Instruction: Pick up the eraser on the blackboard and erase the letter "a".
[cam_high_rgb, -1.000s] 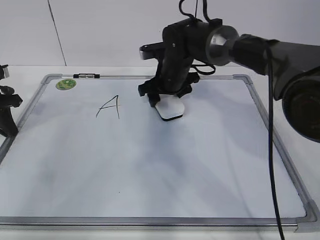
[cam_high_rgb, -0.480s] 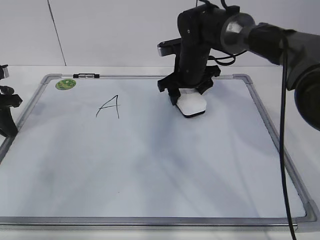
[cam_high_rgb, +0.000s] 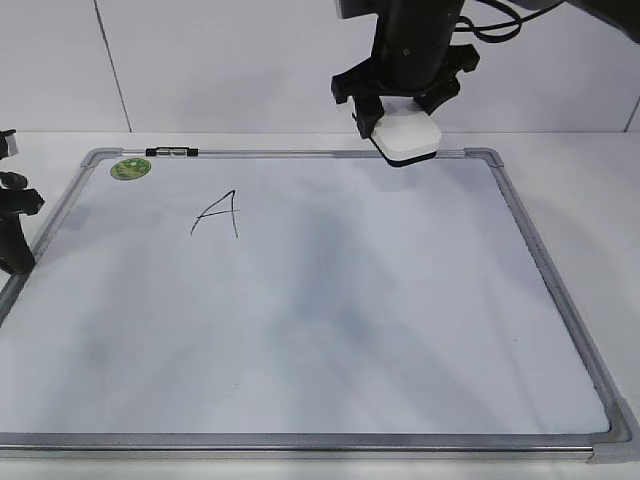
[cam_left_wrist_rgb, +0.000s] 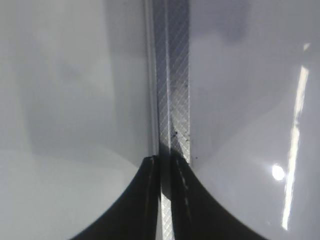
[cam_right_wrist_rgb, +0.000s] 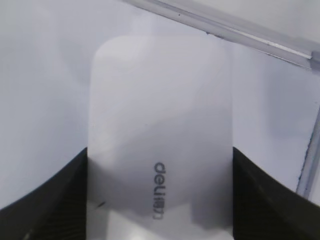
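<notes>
My right gripper (cam_high_rgb: 404, 110) is shut on the white eraser (cam_high_rgb: 407, 137) and holds it in the air over the far edge of the blackboard (cam_high_rgb: 330, 310), right of centre. In the right wrist view the eraser (cam_right_wrist_rgb: 160, 125) fills the space between the two jaws (cam_right_wrist_rgb: 160, 200), grey lettering up, with the board's frame (cam_right_wrist_rgb: 250, 37) beyond it. A black angular capital "A" (cam_high_rgb: 217, 213) is on the board's left part. No lowercase "a" shows on the board. My left gripper (cam_high_rgb: 12, 225) is shut at the board's left edge, over its metal frame (cam_left_wrist_rgb: 172, 90).
A round green sticker (cam_high_rgb: 131, 168) sits in the board's far left corner, with a small dark clip (cam_high_rgb: 172, 152) on the frame beside it. The board lies on a white table (cam_high_rgb: 600, 200), with a white wall behind.
My right gripper has moved right and lifted off the board surface with the eraser, up to above the far frame. The left arm has not moved.
</notes>
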